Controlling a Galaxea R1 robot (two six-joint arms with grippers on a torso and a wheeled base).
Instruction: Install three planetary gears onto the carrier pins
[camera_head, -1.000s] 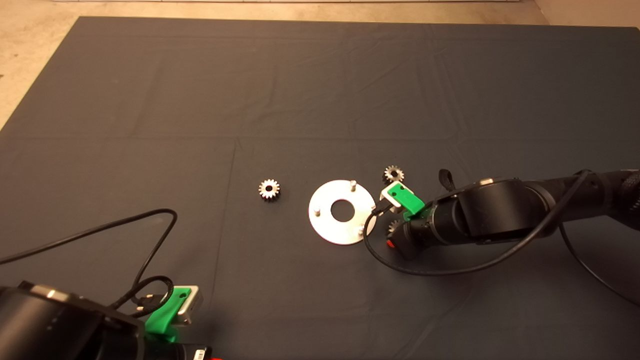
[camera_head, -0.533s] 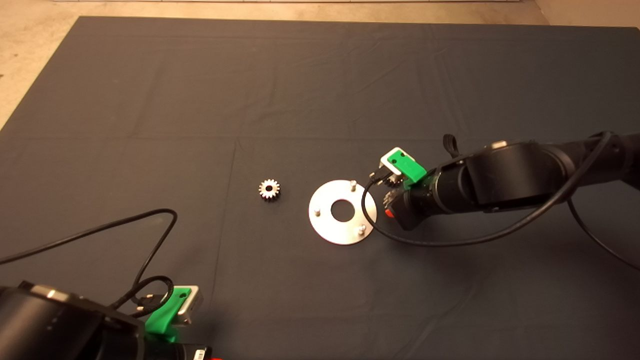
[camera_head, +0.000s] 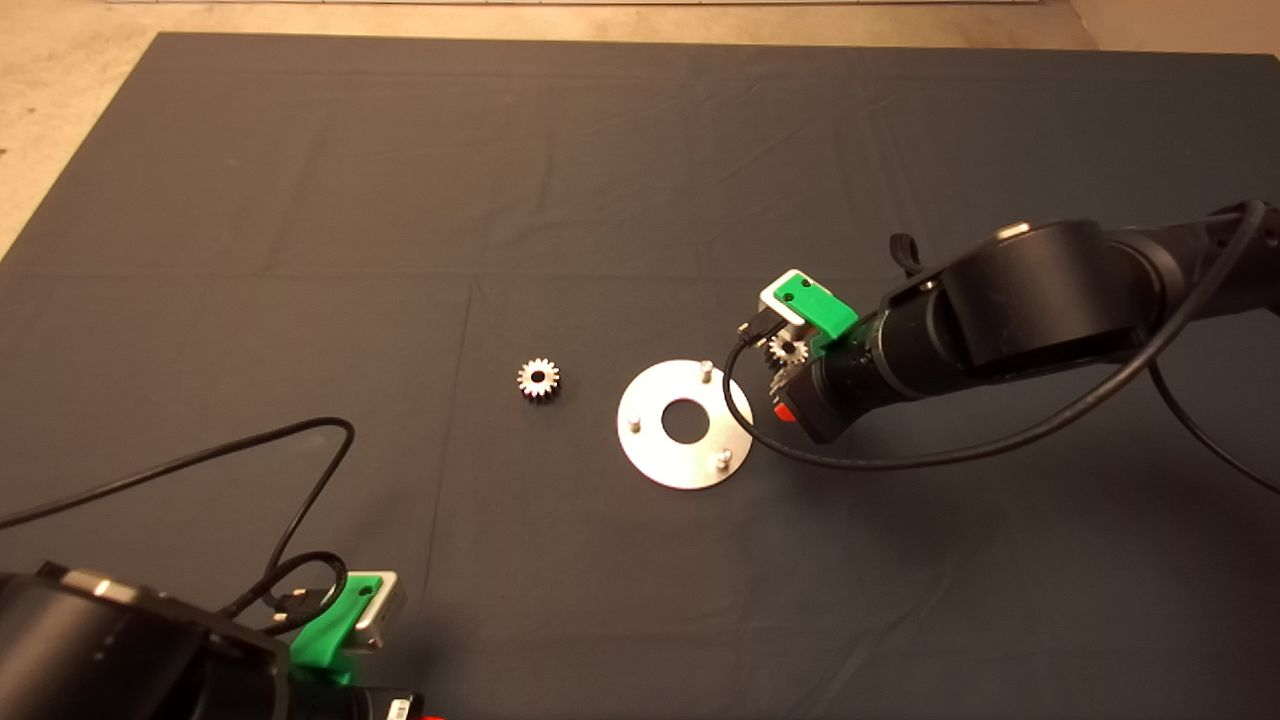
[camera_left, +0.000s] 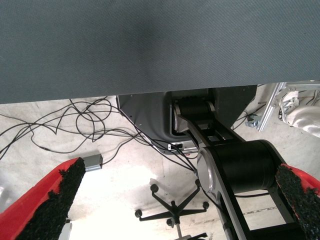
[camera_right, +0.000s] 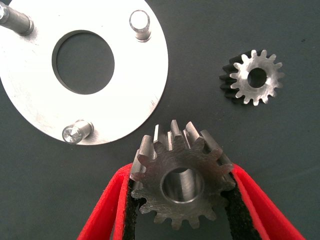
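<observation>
A shiny carrier disc (camera_head: 655, 455) lies mid-mat with its three carrier pins (camera_head: 706, 370) bare. My right gripper (camera_head: 783, 398) hovers just off the disc's right edge, shut on one planetary gear (camera_right: 182, 185), which is held flat between the red fingers (camera_right: 107, 215). The right wrist view also shows the disc (camera_right: 30, 107), a pin (camera_right: 76, 131) close to the held gear, and a second gear (camera_right: 254, 77) loose on the mat. That loose gear (camera_head: 788, 350) peeks out beside the right wrist. A third gear (camera_head: 538, 379) lies left of the disc. My left gripper (camera_left: 175, 200) waits open at the lower left.
A black cable (camera_head: 300, 470) loops over the mat from the left arm. The right arm's cable (camera_head: 900, 462) hangs near the disc's right edge. Bare floor (camera_head: 60, 120) borders the mat at the far left. The left wrist view shows floor cables and a chair base (camera_left: 172, 212).
My right gripper has lifted a gear from the mat by the disc's near right edge. It has carried it toward the far side, next to the loose gear. The left arm has not moved.
</observation>
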